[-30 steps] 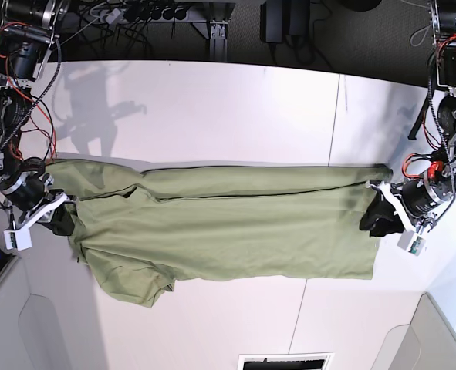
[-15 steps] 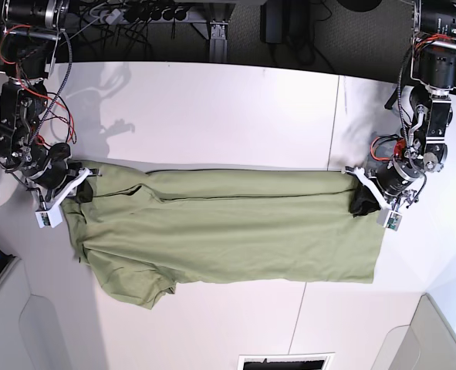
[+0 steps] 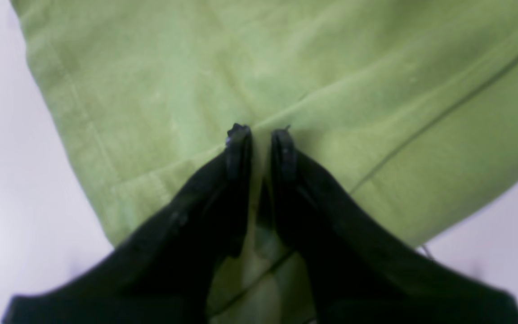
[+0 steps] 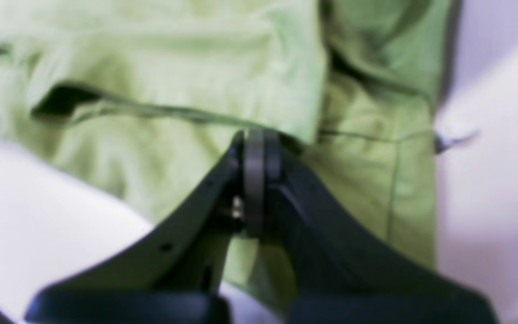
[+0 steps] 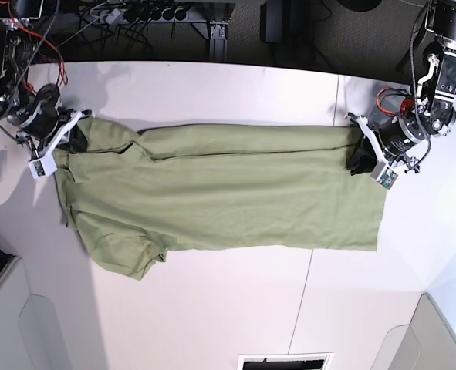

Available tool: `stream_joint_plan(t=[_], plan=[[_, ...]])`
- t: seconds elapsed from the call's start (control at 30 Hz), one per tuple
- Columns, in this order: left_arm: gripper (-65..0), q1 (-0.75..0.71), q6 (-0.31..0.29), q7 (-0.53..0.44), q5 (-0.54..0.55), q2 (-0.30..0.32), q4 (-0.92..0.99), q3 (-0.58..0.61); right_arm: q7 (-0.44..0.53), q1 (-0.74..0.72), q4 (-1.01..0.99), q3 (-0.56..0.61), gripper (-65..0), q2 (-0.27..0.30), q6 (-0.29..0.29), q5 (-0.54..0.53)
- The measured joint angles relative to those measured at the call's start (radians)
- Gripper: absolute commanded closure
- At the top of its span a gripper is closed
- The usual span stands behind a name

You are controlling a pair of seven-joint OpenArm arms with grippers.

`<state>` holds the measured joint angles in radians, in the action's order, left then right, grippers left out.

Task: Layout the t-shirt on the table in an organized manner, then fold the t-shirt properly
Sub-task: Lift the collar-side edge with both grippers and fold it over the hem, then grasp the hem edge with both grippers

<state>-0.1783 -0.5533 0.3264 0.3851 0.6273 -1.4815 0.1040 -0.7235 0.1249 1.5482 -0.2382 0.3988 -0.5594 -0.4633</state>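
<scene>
The olive-green t-shirt (image 5: pixel 228 196) lies stretched lengthwise across the white table (image 5: pixel 212 92), with a sleeve bunched at the near left. My left gripper (image 5: pixel 360 160) is at the shirt's right end. In the left wrist view its fingertips (image 3: pixel 260 135) stand nearly together with a fold of cloth (image 3: pixel 259 67) pinched between them. My right gripper (image 5: pixel 73 142) is at the shirt's far left corner. In the right wrist view its jaws (image 4: pixel 254 139) are pressed shut on the edge of a folded layer of the shirt (image 4: pixel 173 90).
A thin dark seam (image 5: pixel 338 108) runs across the table on the right. Cables and dark equipment (image 5: pixel 158 15) sit beyond the far edge. Grey panels (image 5: pixel 27 324) flank the near corners, and a rectangular opening (image 5: pixel 285 361) sits at the near edge.
Both grippers have moved toward the table's far edge, dragging the shirt's ends with them. The whole shirt now lies farther back and flatter. The left gripper's jaws have narrowed onto the cloth.
</scene>
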Motion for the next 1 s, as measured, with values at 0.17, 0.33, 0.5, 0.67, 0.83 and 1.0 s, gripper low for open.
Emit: stream_joint_plan(t=[0.17, 0.33, 0.5, 0.67, 0.83, 1.0], plan=[[-10.0, -0.106, 0.018, 0.018, -0.003, 0.041, -0.106, -0.003, -0.034, 0.133, 0.134, -0.02, 0.0, 0.008, 0.002, 0.016], [-12.6, -0.182, 0.039, 0.05, -0.007, 0.043, -0.195, -0.027, -0.044, 0.224, 0.217, -0.087, 0.0, 0.003, 0.002, 0.019], [-23.5, -0.199, 0.036, 0.078, -0.008, 0.041, -0.235, -0.074, -0.044, 0.241, 0.247, -0.137, 0.0, 0.006, 0.002, -0.002], [-27.1, -0.191, -0.003, 0.079, 0.076, 0.04, -0.254, -0.171, -0.046, 0.211, 0.247, -0.158, 0.0, 0.005, -0.002, -0.047], [-27.1, -0.161, -0.038, 0.097, 0.254, 0.044, -0.259, -0.32, -0.045, 0.123, 0.248, -0.188, -13.1, 0.031, -0.002, -0.089], [-27.2, -0.058, -0.031, 0.093, 0.288, 0.043, -0.228, -0.338, -0.027, 0.001, 0.218, -0.19, -25.3, 0.048, -0.001, -0.098]])
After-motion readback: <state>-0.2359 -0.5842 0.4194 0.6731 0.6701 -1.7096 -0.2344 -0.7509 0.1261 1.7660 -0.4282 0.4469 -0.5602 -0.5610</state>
